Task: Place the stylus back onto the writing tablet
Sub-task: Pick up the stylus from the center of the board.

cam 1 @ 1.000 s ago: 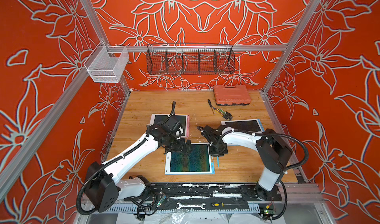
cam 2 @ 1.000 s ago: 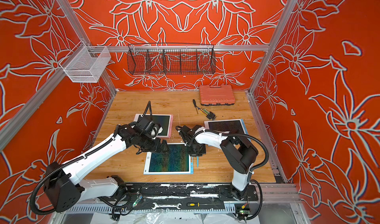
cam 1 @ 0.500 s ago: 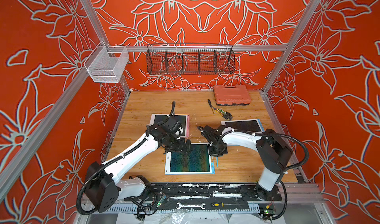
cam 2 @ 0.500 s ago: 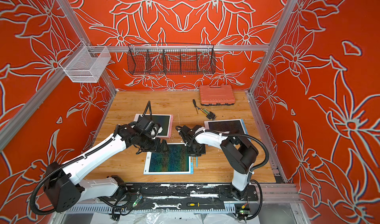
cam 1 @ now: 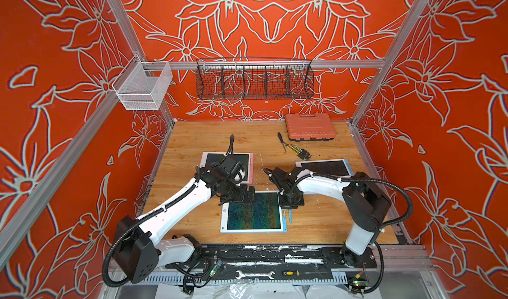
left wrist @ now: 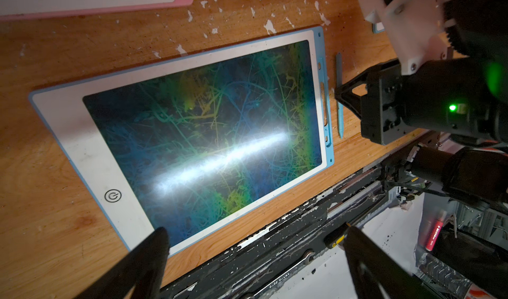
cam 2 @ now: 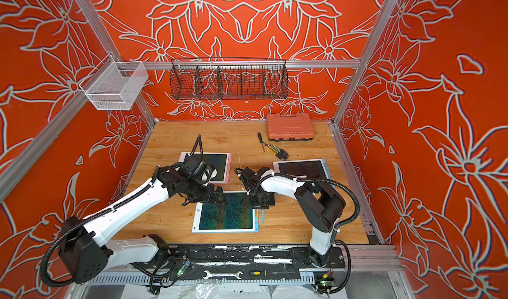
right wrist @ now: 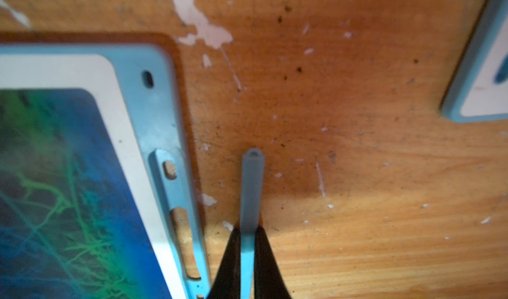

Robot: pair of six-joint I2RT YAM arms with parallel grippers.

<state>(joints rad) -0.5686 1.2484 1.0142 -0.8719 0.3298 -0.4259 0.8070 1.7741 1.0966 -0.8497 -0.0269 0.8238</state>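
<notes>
The blue-framed writing tablet (cam 1: 224, 215) (cam 2: 195, 215) lies flat near the table's front, its screen covered in green scribbles. The light-blue stylus (cam 1: 290, 217) (cam 2: 263, 217) (left wrist: 339, 119) (right wrist: 251, 179) lies on the wood just off the tablet's right edge (right wrist: 154, 110), parallel to the empty holder slot (right wrist: 178, 201). My right gripper (right wrist: 247, 230) (cam 1: 289, 205) is shut on the stylus, one black finger on each side of its shaft. Open and empty, my left gripper (left wrist: 254, 242) (cam 1: 242, 196) hovers over the tablet's far left corner.
A pink-framed tablet (cam 1: 250, 164) lies behind the left arm and another blue tablet (cam 1: 324, 167) behind the right arm. An orange tool case (cam 1: 309, 126) and hex keys (cam 1: 298, 150) sit at the back. A wrench (cam 1: 254, 274) rests on the front rail.
The right gripper's fingers have closed onto the stylus. Both arms stay almost where they were.
</notes>
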